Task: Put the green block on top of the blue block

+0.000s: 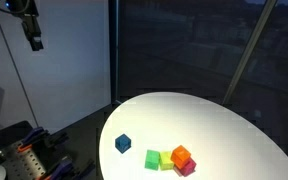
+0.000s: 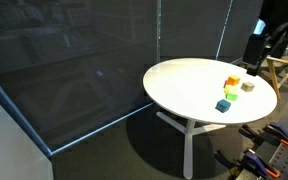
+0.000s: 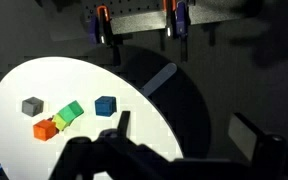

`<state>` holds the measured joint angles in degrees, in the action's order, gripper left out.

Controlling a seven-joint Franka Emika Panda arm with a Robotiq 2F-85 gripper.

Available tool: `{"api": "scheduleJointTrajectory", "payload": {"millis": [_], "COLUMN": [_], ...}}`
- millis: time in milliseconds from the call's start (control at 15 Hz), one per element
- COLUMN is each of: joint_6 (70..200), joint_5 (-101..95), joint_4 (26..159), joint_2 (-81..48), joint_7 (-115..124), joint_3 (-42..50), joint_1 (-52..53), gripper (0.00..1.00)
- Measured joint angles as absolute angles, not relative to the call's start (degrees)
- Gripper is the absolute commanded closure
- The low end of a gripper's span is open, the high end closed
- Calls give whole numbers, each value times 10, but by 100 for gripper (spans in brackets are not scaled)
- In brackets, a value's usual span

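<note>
The green block (image 3: 73, 108) sits on the round white table (image 3: 24, 80), just right of the blue block (image 3: 106, 105) with a small gap between them. Both exterior views show the green block (image 1: 153, 159) (image 2: 229, 95) and the blue block (image 1: 123, 143) (image 2: 222, 105). My gripper (image 3: 184, 132) is open and empty, high above the table and off its edge. It shows in both exterior views (image 1: 32, 38) (image 2: 254, 50).
A yellowish cube (image 3: 62, 120), an orange cube (image 3: 45, 129) and a grey cube (image 3: 32, 105) lie close to the green block. Clamps (image 3: 104, 25) hang on a rack beyond the table. A dark glass wall (image 1: 184, 50) stands behind it.
</note>
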<state>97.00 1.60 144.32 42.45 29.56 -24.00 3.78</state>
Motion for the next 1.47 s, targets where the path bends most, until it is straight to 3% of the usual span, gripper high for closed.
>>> {"api": "scheduleJointTrajectory", "payload": {"millis": [867, 1467], "joint_6": [972, 1018], "joint_5": [16, 18], "joint_4": [1443, 1437], "joint_2": [422, 398], "joint_7": [296, 296], "joint_3": [-237, -187], "joint_1": [38, 35], "gripper": [0, 0]}}
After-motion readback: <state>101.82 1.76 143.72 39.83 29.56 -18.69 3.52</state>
